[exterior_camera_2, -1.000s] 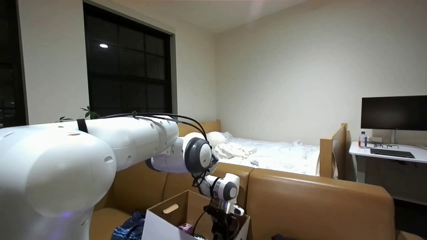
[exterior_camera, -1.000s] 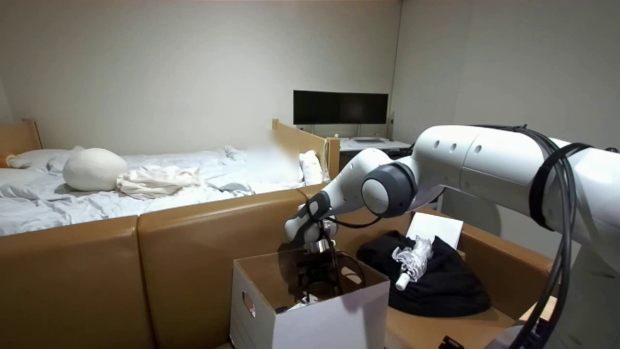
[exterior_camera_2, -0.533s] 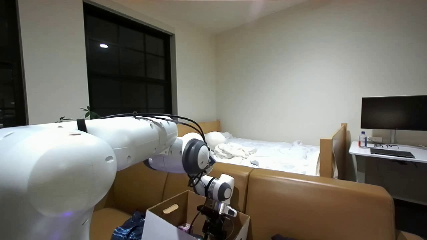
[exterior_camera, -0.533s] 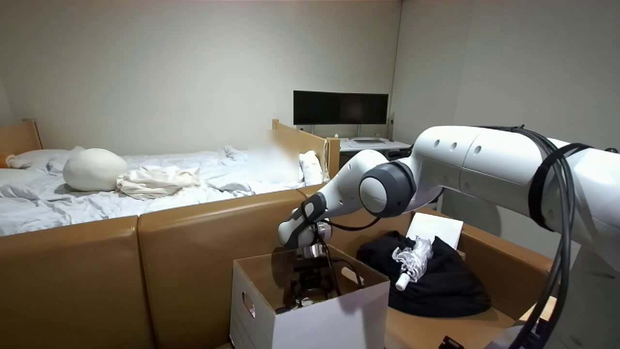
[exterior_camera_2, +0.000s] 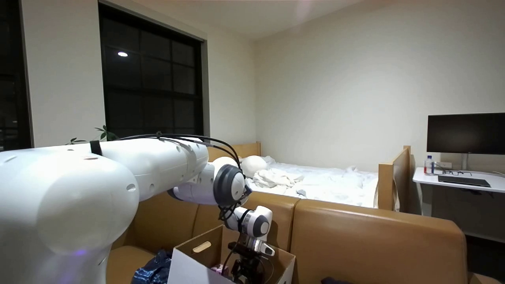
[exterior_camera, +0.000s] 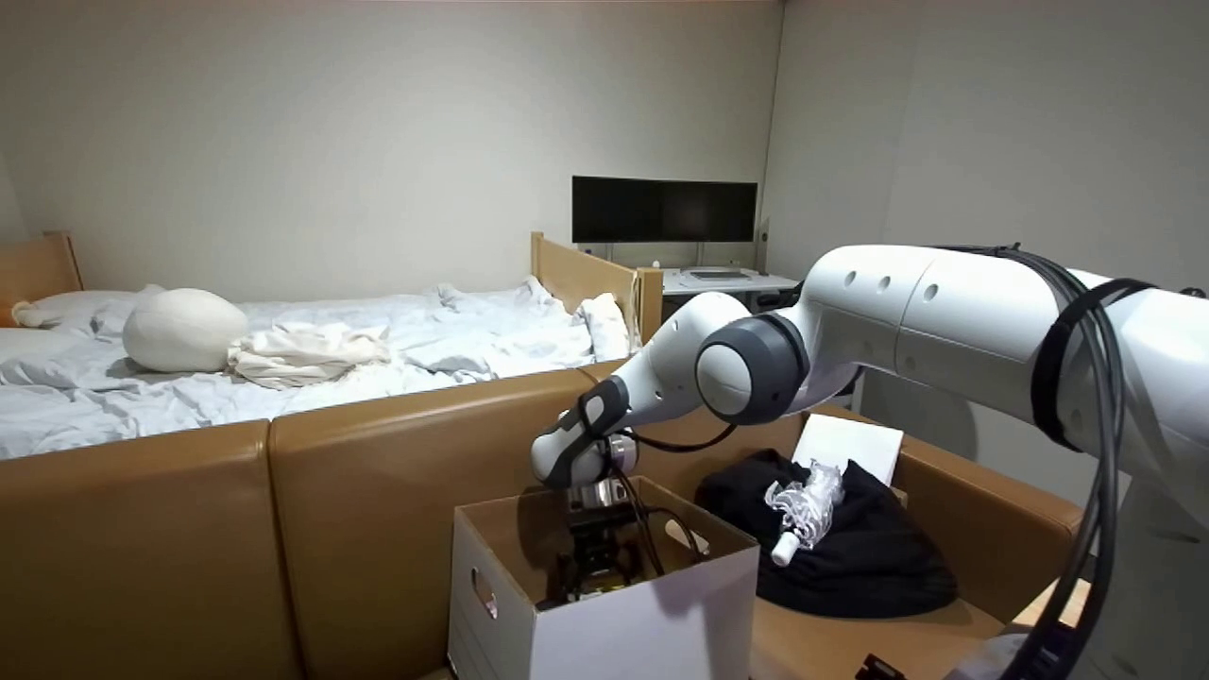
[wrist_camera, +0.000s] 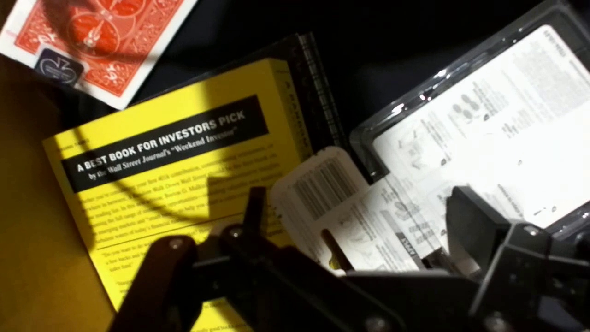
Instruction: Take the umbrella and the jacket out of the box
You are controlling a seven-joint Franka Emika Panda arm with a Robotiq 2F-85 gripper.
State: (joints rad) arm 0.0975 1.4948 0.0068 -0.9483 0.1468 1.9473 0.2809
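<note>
On the sofa, outside the box (exterior_camera: pixel 652 623), the black jacket (exterior_camera: pixel 869 567) lies in a heap in an exterior view. The umbrella (exterior_camera: pixel 810 501), with white handle and crinkled clear cover, rests on top of it. My gripper (exterior_camera: pixel 597 571) reaches down inside the box, its lower part hidden by the front wall. In the wrist view the gripper (wrist_camera: pixel 358 198) stands open, its fingers wide apart with nothing gripped. Beyond and between them lies a white-backed blister package (wrist_camera: pixel 474 124), beside a yellow book (wrist_camera: pixel 170 193). The umbrella and jacket are far to the side of the gripper.
A red card pack (wrist_camera: pixel 106 41) lies in the box near a brown inner wall (wrist_camera: pixel 27 240). A pink carton (exterior_camera_2: pixel 217 269) is also inside. The tan sofa back (exterior_camera: pixel 416 472) rises behind. Blue cloth (exterior_camera_2: pixel 154 268) sits beside the box; a white panel (exterior_camera: pixel 855 444) stands behind the jacket.
The arm has shifted left in both exterior views, and the gripper moved across the inside of the box. It has stayed open. Umbrella, jacket and box have kept their places.
</note>
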